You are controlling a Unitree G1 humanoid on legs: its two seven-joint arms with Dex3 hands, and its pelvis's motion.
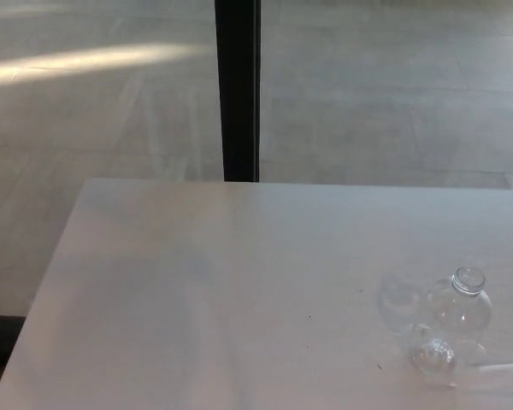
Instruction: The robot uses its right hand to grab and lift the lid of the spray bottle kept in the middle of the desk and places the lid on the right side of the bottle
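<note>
Clear bottle upright w/ open neck near counter front-right corner, lid's thin white tube showing to bottle's right, black post well behind bottle, neither hand visible

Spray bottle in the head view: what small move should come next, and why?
Probably nothing beyond keeping the hands clear. The clear bottle stands with an open neck, and what looks like its lid's thin white tube already shows to the right of it. Neither hand is in view.
</note>
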